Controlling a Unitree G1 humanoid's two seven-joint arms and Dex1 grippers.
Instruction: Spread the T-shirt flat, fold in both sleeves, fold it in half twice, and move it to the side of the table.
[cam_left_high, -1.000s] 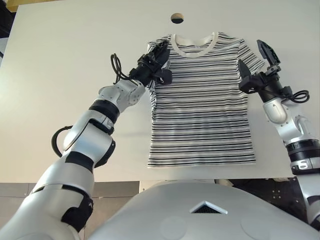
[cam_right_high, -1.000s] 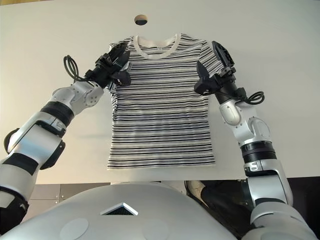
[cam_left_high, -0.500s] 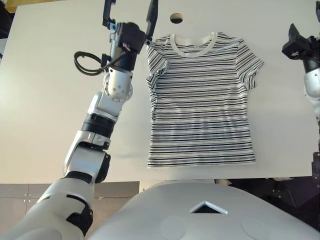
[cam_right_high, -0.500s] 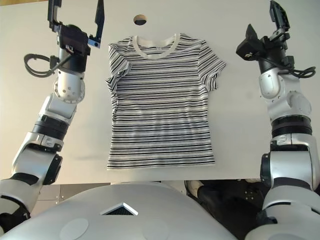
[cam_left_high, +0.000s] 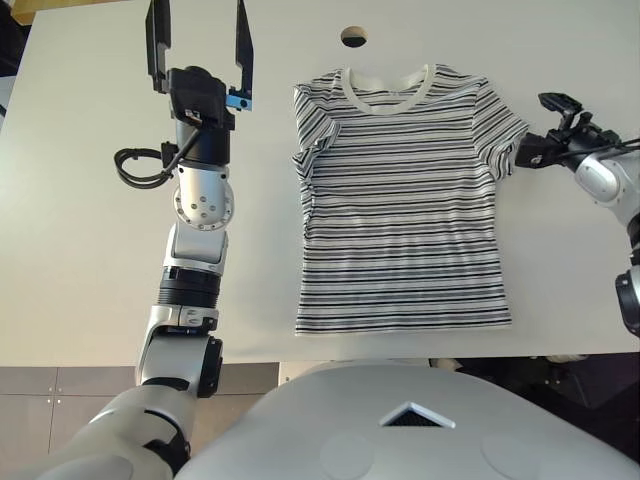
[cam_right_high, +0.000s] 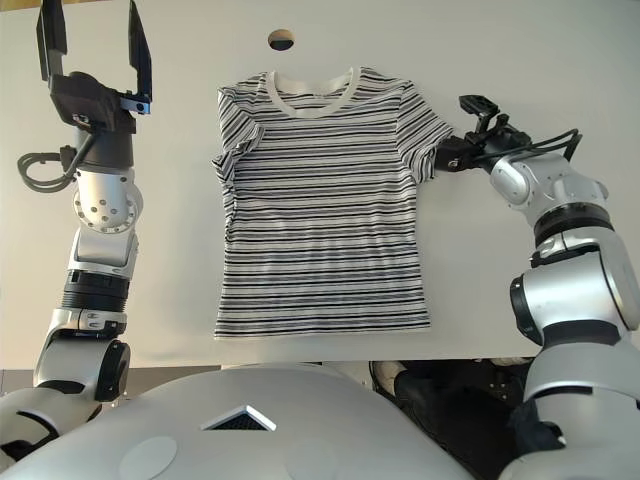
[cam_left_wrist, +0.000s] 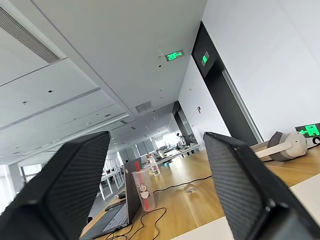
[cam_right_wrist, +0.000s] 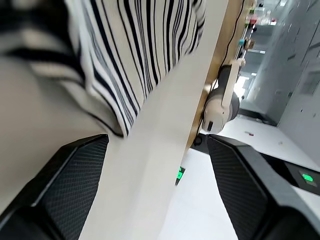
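Observation:
The black-and-white striped T-shirt (cam_left_high: 400, 200) lies face up on the white table (cam_left_high: 80, 250), collar at the far side. Its left sleeve (cam_left_high: 308, 150) is rumpled inward against the body, while the right sleeve (cam_left_high: 500, 125) lies spread out. My left gripper (cam_left_high: 198, 45) is held up to the left of the shirt, open, fingers pointing up with nothing between them. My right gripper (cam_left_high: 540, 130) is low over the table at the right sleeve's hem, open. In the right wrist view the striped hem (cam_right_wrist: 115, 65) lies just ahead of the spread fingers (cam_right_wrist: 65, 190).
A round hole (cam_left_high: 354, 36) is in the tabletop just beyond the collar. Bare table lies on both sides of the shirt. The table's front edge (cam_left_high: 250, 358) runs just below the shirt's bottom hem.
Both grippers left the sleeves, and the left one rose. The left arm has swung further left, away from the shirt. The right gripper has come back down to the right sleeve's hem.

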